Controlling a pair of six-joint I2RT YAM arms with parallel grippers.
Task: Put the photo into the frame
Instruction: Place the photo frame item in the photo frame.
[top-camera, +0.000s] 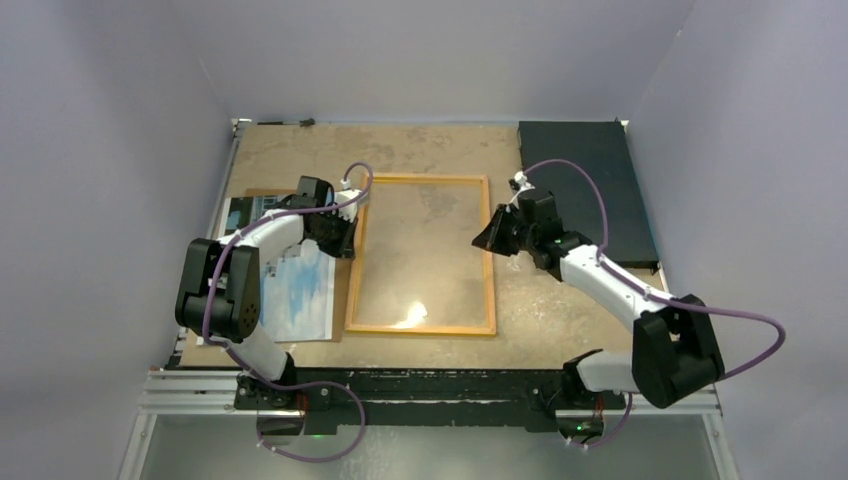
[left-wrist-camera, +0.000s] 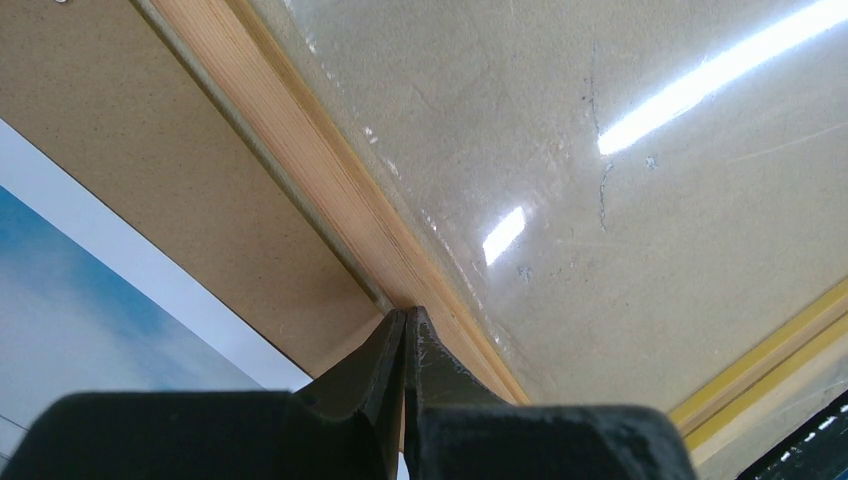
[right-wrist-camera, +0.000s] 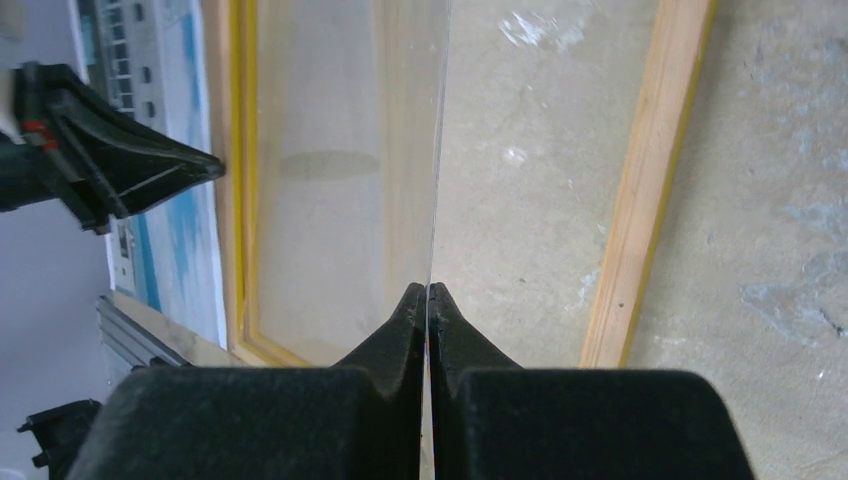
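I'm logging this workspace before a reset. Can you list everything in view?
frame: one, yellow and light wood, flat at the table's centre
clear pane: one, transparent, within the frame
photo: one, blue sky with a white border, left of the frame, on the board
backing board: one, brown, under the photo
mat: one, dark, far right corner
table: one, mottled tan
left gripper: one, black, shut, tips at the frame's left rail
right gripper: one, black, shut on the clear pane's edge
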